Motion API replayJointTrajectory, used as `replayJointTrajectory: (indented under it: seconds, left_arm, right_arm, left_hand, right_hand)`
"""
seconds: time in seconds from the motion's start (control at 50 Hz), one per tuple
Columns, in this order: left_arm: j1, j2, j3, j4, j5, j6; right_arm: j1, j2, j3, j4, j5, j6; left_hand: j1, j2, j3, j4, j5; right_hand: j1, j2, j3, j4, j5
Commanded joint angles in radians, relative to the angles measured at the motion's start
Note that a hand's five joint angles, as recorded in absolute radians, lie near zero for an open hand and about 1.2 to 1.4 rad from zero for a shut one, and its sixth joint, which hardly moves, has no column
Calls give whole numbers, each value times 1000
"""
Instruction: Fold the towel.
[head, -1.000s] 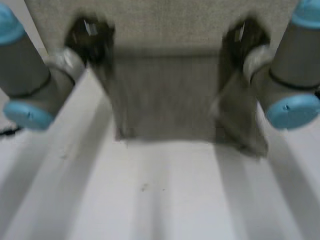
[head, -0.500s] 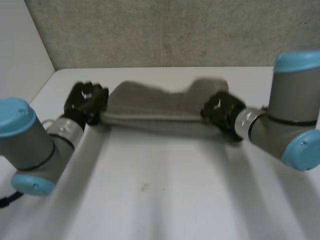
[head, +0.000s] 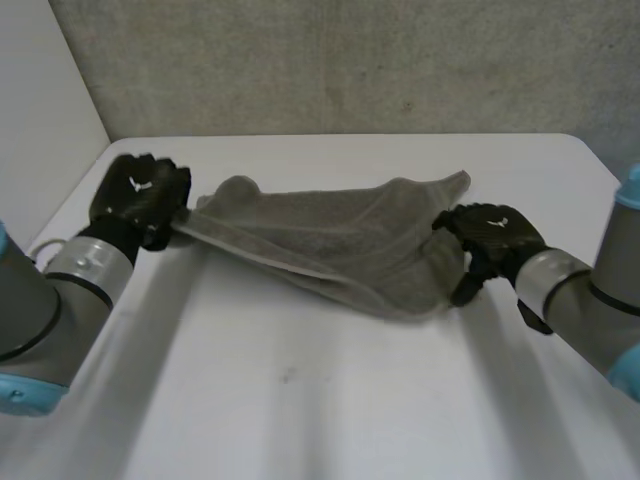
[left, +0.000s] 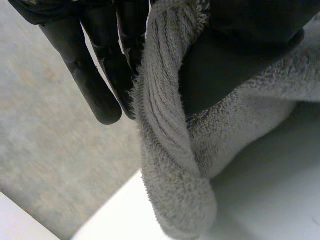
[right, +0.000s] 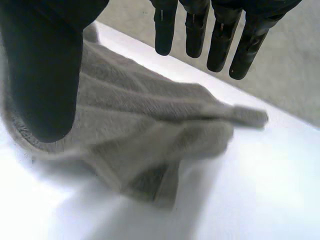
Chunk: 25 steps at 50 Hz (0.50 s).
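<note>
As the head view shows: towel (head: 330, 245) bunched on the desk (head: 300, 400), between my left robot hand (head: 140, 195) and right robot hand (head: 495, 240).
Left wrist: I pinch its end.
Right wrist: fingers (right: 221, 45) loose, holding nothing; pulling one-sided could drag the fold askew.

Light is soft and diffuse; the white counter (head: 330, 400) reads bright, almost washed out in the right wrist view; the towel (head: 330, 240) throws a soft-edged shadow toward the counter's front edge; the grey wall (head: 350, 60) is dimmer.
</note>
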Motion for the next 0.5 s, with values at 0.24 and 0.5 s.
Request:
replayJointTrajectory:
  seconds: [0.24,0.5]
  left_arm:
    - [-64,192,89,-35,2,-78]
    - [-35,177,42,-35,3,-81]
  right_arm:
    - [-23,-13,173,-108,-3,174]
    - [1,142,60,-115,2,-59]
  left_hand:
    - [222,180,181,179,181]
    - [222,180,181,179,181]
  right_hand:
    - [22,-18,6,-2,11]
    - [410,369,393,385,398]
